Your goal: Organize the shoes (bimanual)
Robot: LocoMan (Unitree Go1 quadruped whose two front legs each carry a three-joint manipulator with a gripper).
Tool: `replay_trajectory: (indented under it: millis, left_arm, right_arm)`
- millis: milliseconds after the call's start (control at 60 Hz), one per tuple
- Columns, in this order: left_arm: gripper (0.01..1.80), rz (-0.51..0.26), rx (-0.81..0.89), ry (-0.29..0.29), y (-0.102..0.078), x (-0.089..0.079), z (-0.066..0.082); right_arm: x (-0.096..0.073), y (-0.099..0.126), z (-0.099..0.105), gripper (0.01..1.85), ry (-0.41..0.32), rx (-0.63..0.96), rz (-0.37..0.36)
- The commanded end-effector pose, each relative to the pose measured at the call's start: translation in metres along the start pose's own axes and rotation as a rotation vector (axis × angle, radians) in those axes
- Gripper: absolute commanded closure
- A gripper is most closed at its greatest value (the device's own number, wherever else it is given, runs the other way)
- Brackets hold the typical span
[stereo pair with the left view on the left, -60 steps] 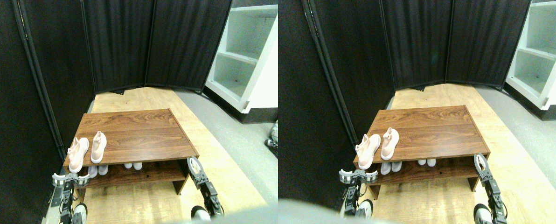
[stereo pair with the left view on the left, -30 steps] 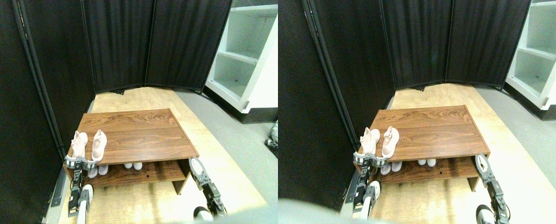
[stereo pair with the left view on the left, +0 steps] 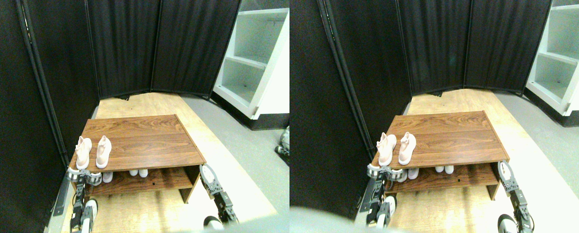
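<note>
We've got the 2 pink shoes [stereo pair with the left view on the left: 90, 151] lined up on the rack's [stereo pair with the left view on the left: 148, 141] top, left end. Left gripper [stereo pair with the left view on the left: 82, 174] sits open below them, right gripper [stereo pair with the left view on the left: 207, 175] unclear. Mostly done.

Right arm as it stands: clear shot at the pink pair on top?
Probably not. The right hand sits at the rack's front right corner, while the pink pair stands at the far left of the top board. The left hand is right below them.
</note>
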Motion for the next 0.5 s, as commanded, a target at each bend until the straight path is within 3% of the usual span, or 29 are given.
replay_trajectory:
  millis: [17,150,217,250,300,317,333,350,367,417,450,467,500]
  left_arm:
    - [0.30,-0.076,-0.009,-0.004,-0.016,-0.012,0.004]
    - [0.33,-0.087,0.005,-0.025,-0.017,-0.035,0.015]
    - [0.45,-0.110,0.003,-0.038,-0.017,-0.042,0.023]
    - [0.58,-0.111,-0.013,-0.050,-0.017,-0.044,0.028]
    - [0.95,-0.117,-0.031,-0.089,-0.014,-0.045,0.042]
    - [0.95,-0.117,-0.031,-0.089,-0.014,-0.045,0.042]
    - [1.15,-0.118,-0.054,-0.120,-0.012,-0.045,0.048]
    - [1.15,-0.118,-0.054,-0.120,-0.012,-0.045,0.048]
    - [1.26,-0.118,-0.054,-0.138,-0.012,-0.045,0.052]
    - [1.54,-0.131,0.006,-0.179,-0.009,-0.043,0.064]
    - [1.61,-0.135,0.024,-0.178,-0.009,-0.043,0.066]
    - [1.80,-0.158,0.085,-0.214,-0.008,-0.042,0.075]
    - [1.80,-0.172,0.093,-0.232,-0.008,-0.039,0.082]
  right_arm:
    - [0.002,0.006,0.000,1.85,-0.014,0.001,0.038]
    - [0.003,0.006,-0.002,1.85,-0.014,0.001,0.036]
    - [0.003,0.006,-0.003,1.85,-0.009,-0.014,0.038]
    - [0.003,0.006,-0.003,1.85,-0.009,-0.015,0.039]
    - [0.003,0.006,-0.004,1.85,-0.005,-0.010,0.035]
    - [0.003,0.006,-0.004,1.85,-0.005,-0.010,0.035]
    - [0.004,0.006,-0.004,1.85,-0.005,-0.005,0.028]
    - [0.004,0.006,-0.004,1.85,-0.005,-0.005,0.028]
    - [0.004,0.006,-0.004,1.85,-0.006,-0.002,0.029]
    - [0.004,0.006,-0.005,1.85,-0.010,-0.001,0.032]
    - [0.004,0.006,-0.005,1.85,-0.009,-0.001,0.031]
    - [0.004,0.006,-0.004,1.85,-0.011,-0.007,0.034]
    - [0.005,0.005,-0.004,1.85,-0.015,-0.001,0.029]
